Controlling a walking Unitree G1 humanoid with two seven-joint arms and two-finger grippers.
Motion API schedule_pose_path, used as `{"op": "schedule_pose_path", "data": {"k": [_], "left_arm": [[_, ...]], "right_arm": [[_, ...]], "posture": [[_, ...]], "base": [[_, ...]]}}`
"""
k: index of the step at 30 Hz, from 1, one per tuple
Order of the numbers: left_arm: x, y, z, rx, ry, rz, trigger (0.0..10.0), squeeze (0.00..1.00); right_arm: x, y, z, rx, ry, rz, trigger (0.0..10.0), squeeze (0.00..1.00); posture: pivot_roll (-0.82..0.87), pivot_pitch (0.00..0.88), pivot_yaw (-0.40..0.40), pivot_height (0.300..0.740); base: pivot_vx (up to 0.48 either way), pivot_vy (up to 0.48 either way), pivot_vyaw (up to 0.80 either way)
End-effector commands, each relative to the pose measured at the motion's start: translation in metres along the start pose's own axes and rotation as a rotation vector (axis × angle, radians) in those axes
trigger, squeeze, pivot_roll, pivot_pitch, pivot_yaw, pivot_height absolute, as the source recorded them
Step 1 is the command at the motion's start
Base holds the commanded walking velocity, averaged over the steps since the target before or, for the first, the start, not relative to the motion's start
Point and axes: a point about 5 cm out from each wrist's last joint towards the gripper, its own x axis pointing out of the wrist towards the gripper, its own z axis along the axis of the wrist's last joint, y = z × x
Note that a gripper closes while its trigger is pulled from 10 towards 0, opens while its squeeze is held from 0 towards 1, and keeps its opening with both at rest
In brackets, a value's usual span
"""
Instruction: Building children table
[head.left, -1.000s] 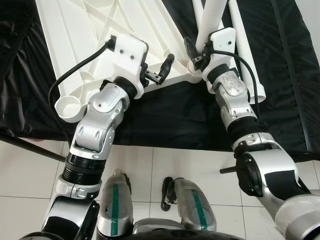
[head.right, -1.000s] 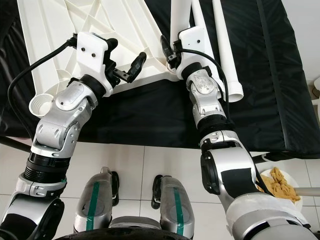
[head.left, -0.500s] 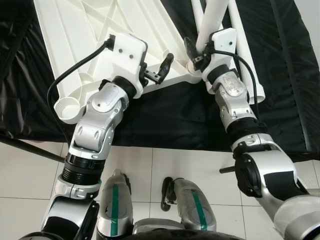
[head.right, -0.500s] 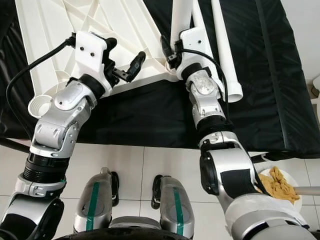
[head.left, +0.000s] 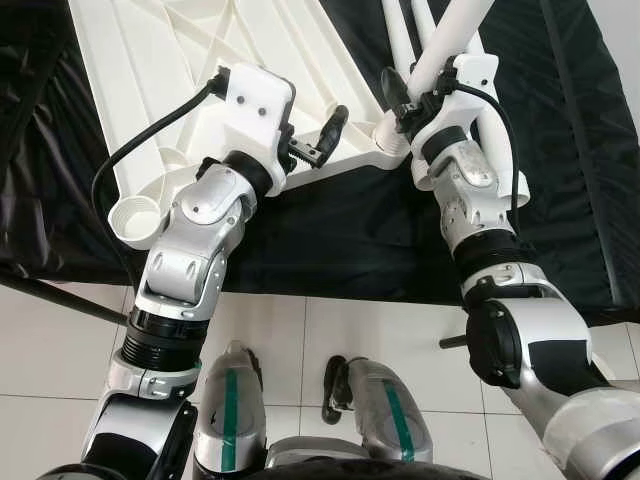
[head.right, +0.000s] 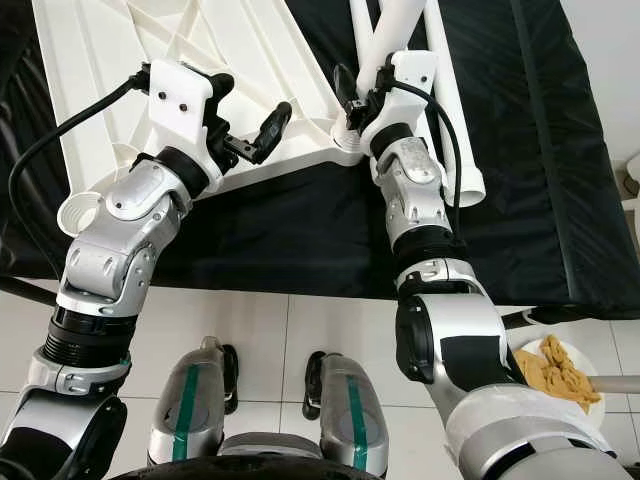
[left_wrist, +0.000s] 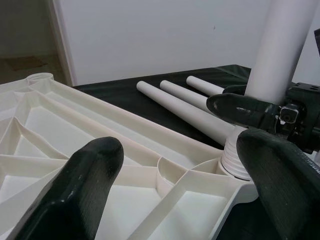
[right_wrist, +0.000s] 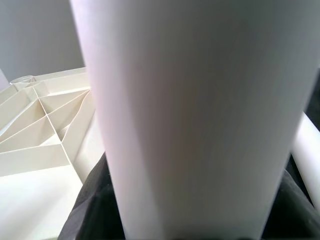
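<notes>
The white ribbed tabletop (head.left: 190, 60) lies upside down on a black cloth. A white table leg (head.left: 456, 32) stands in the tabletop's near right corner socket (left_wrist: 235, 162) and leans to the right. My right gripper (head.left: 405, 88) is shut on the leg just above the socket; the leg (right_wrist: 200, 115) is very close in the right wrist view. My left gripper (head.left: 325, 135) hovers open over the tabletop's near edge, a little left of that socket, with nothing between its fingers (left_wrist: 85, 195). An empty round socket (head.left: 137, 215) sits at the near left corner.
Spare white legs (left_wrist: 185, 107) lie on the black cloth (head.left: 340, 230) beyond and right of the socket. White tiled floor (head.left: 50, 350) and my feet are below the cloth's edge. A basin with a crumpled yellow-brown cloth sits on the floor at the right.
The held leg has tipped from nearly upright to leaning right, and my right gripper shifted right with it. The left gripper has barely moved.
</notes>
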Motion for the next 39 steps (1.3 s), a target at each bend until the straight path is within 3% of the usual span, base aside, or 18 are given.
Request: {"op": "schedule_pose_path", "data": {"k": [1,9,21,30,34,39], "left_arm": [[-0.002,-0.001,0.000,-0.008,0.007,-0.006,10.0,0.00],[-0.002,-0.002,0.000,-0.008,0.007,-0.004,10.0,0.00],[-0.003,-0.001,0.001,-0.009,0.005,0.008,10.0,0.00],[-0.003,-0.002,0.001,-0.010,0.002,0.009,10.0,0.00],[-0.003,-0.003,0.001,-0.008,0.002,0.000,10.0,0.00],[-0.002,-0.003,0.001,-0.008,0.002,-0.003,10.0,0.00]], "right_arm": [[-0.017,-0.005,-0.047,0.052,0.257,-0.050,10.0,0.00],[-0.008,-0.001,-0.039,0.040,0.283,-0.004,10.0,0.00],[0.002,0.008,-0.032,-0.084,0.314,0.096,10.0,0.00],[-0.007,0.010,-0.043,-0.097,0.321,0.108,10.0,0.00],[-0.025,0.000,-0.058,-0.064,0.330,0.062,10.0,0.00],[-0.031,-0.006,-0.061,-0.046,0.316,0.022,10.0,0.00]], "posture": [[0.12,0.119,-0.038,0.740],[0.13,0.122,-0.042,0.740],[0.13,0.117,-0.057,0.740],[0.13,0.107,-0.057,0.740],[0.12,0.103,-0.050,0.740],[0.12,0.104,-0.050,0.740]], "base": [[0.000,0.000,0.00],[0.000,0.000,0.00],[0.000,0.000,0.00],[0.000,0.000,0.00],[0.000,0.000,0.00],[0.000,0.000,0.00]]}}
